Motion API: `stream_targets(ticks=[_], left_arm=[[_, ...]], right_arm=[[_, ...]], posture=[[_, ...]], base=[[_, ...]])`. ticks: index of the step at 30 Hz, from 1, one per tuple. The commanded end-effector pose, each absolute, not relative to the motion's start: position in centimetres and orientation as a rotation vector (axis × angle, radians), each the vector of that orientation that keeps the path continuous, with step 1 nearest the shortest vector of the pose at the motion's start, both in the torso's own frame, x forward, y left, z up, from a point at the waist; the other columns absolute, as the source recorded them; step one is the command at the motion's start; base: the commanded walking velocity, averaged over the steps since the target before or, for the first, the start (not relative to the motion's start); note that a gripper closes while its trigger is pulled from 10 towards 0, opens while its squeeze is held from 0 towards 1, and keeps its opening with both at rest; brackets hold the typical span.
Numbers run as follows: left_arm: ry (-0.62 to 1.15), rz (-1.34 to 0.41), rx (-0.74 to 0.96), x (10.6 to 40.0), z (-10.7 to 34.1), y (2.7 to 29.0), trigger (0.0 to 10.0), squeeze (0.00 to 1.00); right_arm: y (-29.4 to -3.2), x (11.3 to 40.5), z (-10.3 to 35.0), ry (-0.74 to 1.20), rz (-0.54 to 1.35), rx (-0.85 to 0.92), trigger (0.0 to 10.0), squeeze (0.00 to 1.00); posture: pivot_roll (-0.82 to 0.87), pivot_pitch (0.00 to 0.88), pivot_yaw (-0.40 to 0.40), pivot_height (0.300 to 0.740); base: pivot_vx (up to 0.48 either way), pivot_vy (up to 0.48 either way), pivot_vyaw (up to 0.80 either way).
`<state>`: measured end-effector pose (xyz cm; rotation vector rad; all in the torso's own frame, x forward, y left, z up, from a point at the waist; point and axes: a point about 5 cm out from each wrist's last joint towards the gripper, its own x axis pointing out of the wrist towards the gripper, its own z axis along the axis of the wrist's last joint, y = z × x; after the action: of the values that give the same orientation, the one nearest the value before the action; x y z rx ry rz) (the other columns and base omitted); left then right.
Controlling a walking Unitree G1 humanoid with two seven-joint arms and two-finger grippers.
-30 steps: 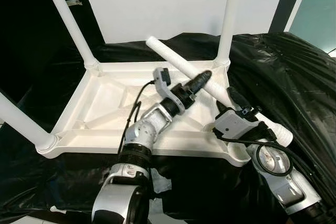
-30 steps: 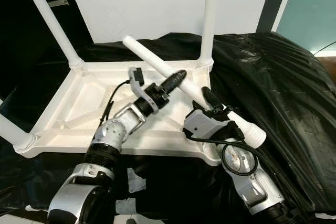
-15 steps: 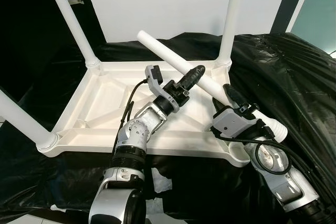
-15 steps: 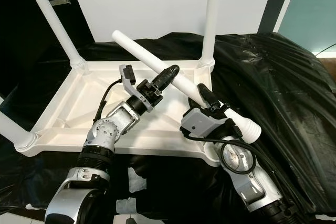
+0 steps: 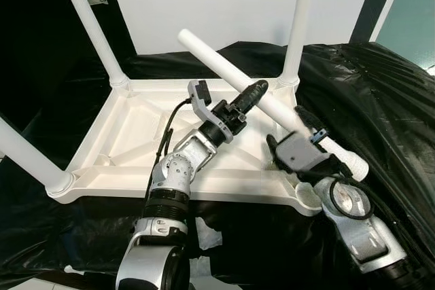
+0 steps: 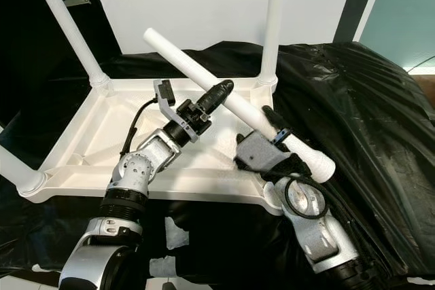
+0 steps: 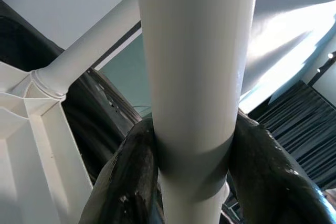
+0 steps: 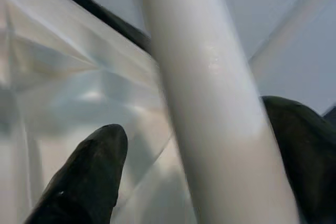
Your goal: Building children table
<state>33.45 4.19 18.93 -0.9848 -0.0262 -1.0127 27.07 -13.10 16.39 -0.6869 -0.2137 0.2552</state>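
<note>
Lifting the loose white plastic table leg point(image 5: 216, 64) steeper than 1 s ago, the left claw point(image 5: 250, 93) stays clamped mid-shaft. The right claw point(image 5: 307, 129) has slid along the lower end, open around it. The upturned white plastic tabletop point(image 5: 136, 134) carries 3 legs; the empty corner socket point(image 5: 307, 195) sits just below, likely next.

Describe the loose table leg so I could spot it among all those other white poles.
Find the upside-down white tabletop lying on black sheeting, with legs standing upright from three of its corners. The loose leg is the only pole slanting across the tabletop's near right part. The left hand grips its middle and the right hand is open around its lower end.
</note>
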Motion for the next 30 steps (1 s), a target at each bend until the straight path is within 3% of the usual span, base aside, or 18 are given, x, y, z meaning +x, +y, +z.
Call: stream_targets(ticks=[1,3,4,6,7,9,10,16,17,18,19,20,21,30], left_arm=[[-0.121,-1.125,-1.004,32.8,20.5,3.8,0.0,0.0],[-0.121,-1.125,-1.004,32.8,20.5,3.8,0.0,0.0],[-0.125,-1.123,-1.003,32.8,20.4,3.8,0.0,0.0],[-0.128,-1.12,-1.0,32.8,20.4,3.8,0.0,0.0],[-0.13,-1.117,-0.996,32.8,20.4,3.8,0.0,0.0],[-0.132,-1.115,-0.993,32.8,20.4,3.8,0.0,0.0],[-0.131,-1.118,-0.992,32.8,20.4,3.8,0.0,0.0],[-0.145,-1.133,-0.989,32.6,20.9,3.6,0.0,0.0],[-0.149,-1.131,-0.991,32.6,21.0,3.6,3.1,0.0],[-0.149,-1.131,-0.991,32.6,21.0,3.6,3.1,0.0],[-0.158,-1.13,-0.995,32.6,21.1,3.6,6.7,0.87],[-0.164,-1.129,-0.998,32.6,21.2,3.6,6.7,0.87],[-0.172,-1.127,-1.008,32.5,21.3,3.7,10.0,1.0],[-0.212,-1.097,-0.993,32.7,22.4,3.8,10.0,1.0]], right_arm=[[-13.5,27.2,16.0,-0.06,0.293,-0.502,10.0,0.0],[-13.5,27.2,16.0,-0.06,0.293,-0.502,10.0,0.0],[-13.8,26.9,16.0,0.046,0.337,-0.389,10.0,0.0],[-14.1,26.2,15.7,0.135,0.407,-0.341,10.0,0.0],[-14.6,25.6,15.2,0.202,0.442,-0.32,4.0,0.0],[-14.9,25.3,14.9,0.237,0.46,-0.316,4.0,0.0],[-15.3,25.1,14.7,0.249,0.463,-0.329,0.0,0.0],[-16.3,25.8,15.4,0.257,0.409,-0.29,0.0,0.0],[-16.2,25.9,15.6,0.255,0.406,-0.295,0.0,0.0],[-16.2,25.9,15.6,0.255,0.406,-0.295,0.0,0.0],[-16.1,26.1,15.8,0.249,0.398,-0.294,0.0,0.0],[-16.0,26.1,16.0,0.254,0.395,-0.29,0.0,0.0],[-15.9,26.2,16.3,0.246,0.384,-0.306,0.0,0.0],[-16.1,26.9,18.0,0.143,0.228,-0.593,0.0,0.0]], posture=[[-0.14,0.0,0.053,0.74],[-0.14,0.0,0.053,0.74],[-0.14,0.0,0.052,0.74],[-0.15,0.0,0.051,0.74],[-0.15,0.0,0.05,0.74],[-0.15,0.0,0.05,0.74],[-0.15,0.0,0.05,0.74],[-0.15,0.0,0.051,0.74],[-0.15,0.0,0.05,0.74],[-0.15,0.0,0.05,0.74],[-0.15,0.0,0.051,0.74],[-0.15,0.0,0.051,0.74],[-0.15,0.0,0.051,0.74],[-0.15,0.0,0.056,0.74]], base=[[0.0,0.0,0.0],[0.0,0.0,0.0],[0.0,0.0,0.0],[0.0,0.0,0.0],[0.0,0.0,0.0],[0.0,0.0,0.0],[0.0,0.0,0.0],[0.0,0.0,0.0],[0.0,0.0,0.0],[0.0,0.0,0.0],[0.0,0.0,0.0],[0.0,0.0,0.0],[0.0,0.0,0.0],[0.0,0.0,0.0]])
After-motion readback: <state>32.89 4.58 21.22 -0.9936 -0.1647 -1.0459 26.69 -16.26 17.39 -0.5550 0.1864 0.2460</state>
